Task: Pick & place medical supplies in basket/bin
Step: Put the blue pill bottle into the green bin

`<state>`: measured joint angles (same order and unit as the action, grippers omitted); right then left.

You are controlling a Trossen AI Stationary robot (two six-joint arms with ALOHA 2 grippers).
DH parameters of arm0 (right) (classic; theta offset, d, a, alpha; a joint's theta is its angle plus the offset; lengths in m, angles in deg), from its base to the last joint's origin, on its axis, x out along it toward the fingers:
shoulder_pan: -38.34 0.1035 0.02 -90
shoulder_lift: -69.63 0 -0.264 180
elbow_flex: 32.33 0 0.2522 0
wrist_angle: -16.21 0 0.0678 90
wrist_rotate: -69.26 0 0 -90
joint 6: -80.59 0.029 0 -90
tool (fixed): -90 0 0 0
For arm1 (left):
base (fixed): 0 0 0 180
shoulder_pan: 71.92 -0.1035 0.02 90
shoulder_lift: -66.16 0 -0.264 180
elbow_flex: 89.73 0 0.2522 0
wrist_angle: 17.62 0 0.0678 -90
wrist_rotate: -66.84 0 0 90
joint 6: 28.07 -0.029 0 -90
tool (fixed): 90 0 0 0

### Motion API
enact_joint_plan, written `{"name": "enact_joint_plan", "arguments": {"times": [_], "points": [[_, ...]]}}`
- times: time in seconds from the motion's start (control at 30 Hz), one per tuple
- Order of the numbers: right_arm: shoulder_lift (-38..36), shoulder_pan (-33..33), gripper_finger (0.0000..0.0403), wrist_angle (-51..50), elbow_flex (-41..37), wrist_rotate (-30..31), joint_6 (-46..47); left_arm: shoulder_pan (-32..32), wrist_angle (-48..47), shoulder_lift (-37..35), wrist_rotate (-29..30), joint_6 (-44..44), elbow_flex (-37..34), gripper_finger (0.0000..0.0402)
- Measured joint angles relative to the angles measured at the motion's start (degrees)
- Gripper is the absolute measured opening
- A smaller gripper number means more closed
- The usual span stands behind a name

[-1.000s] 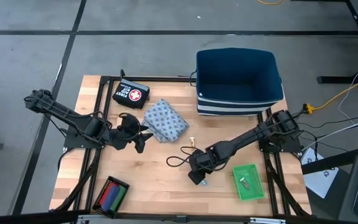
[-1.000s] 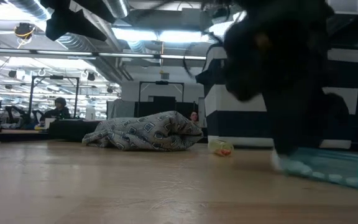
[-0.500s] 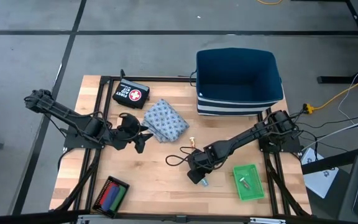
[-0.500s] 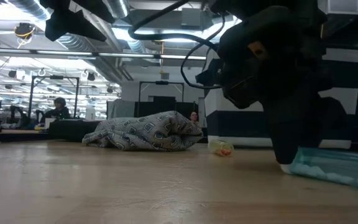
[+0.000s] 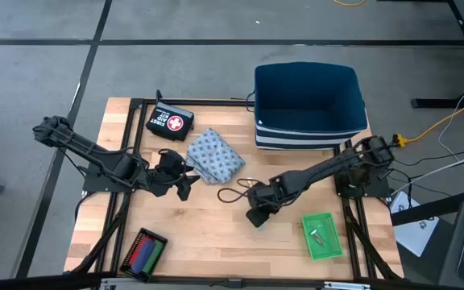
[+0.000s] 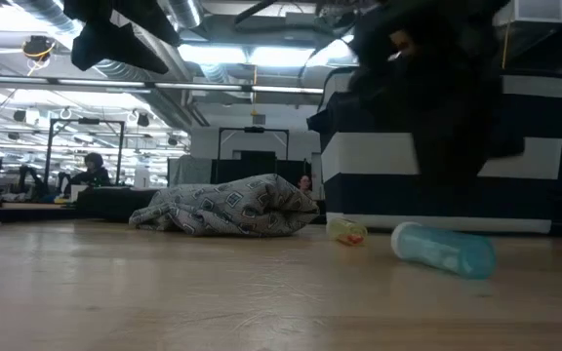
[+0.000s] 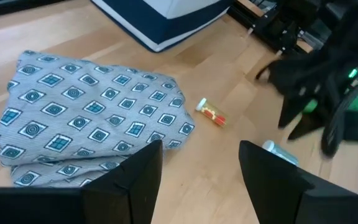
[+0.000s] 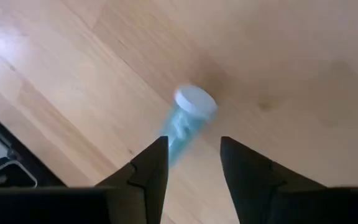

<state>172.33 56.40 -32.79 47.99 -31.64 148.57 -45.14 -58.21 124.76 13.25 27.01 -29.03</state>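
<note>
Right gripper [image 8: 191, 165] fingers apart, empty above tube [image 8: 185, 121] on worktop [image 5: 208, 225]; left gripper [image 7: 197, 168] open, empty by cloth [image 7: 86, 124].

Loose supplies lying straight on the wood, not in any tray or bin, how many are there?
3. The patterned cloth lies near the left gripper; the tiny tan vial sits mid-table; the teal tube lies under the right gripper. Others may be hidden beneath the arms.
</note>
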Motion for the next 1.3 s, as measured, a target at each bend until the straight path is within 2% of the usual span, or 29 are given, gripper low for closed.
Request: {"name": "enact_joint_plan", "arguments": {"times": [0.3, 0.5, 0.63, 0.93, 1.3], "points": [[-12.96, 0.09, 0.0092, -15.70, 0.04, 5.77, -1.31, 1.21, 0.11, 1.42, 1.12, 1.52, -0.03, 0.0210], [-16.85, 2.03, 0.0092, -16.44, 0.07, 7.23, 1.98, 2.32, 0.72, 1.61, 2.71, 2.83, -0.03, 0.0210], [-14.15, 3.46, 0.0127, -8.88, -0.04, 6.17, 3.46, 2.91, 1.49, 1.60, 4.59, 2.94, -0.01, 0.0210], [-2.97, 2.35, 0.0214, 2.12, -0.31, 1.29, 5.79, 2.92, 1.36, 1.60, 3.99, 4.23, -0.01, 0.0210], [6.41, 2.02, 0.0222, 7.37, -0.32, -3.05, 6.61, 3.13, 0.92, 1.60, 2.08, 4.82, -0.01, 0.0210]]}}
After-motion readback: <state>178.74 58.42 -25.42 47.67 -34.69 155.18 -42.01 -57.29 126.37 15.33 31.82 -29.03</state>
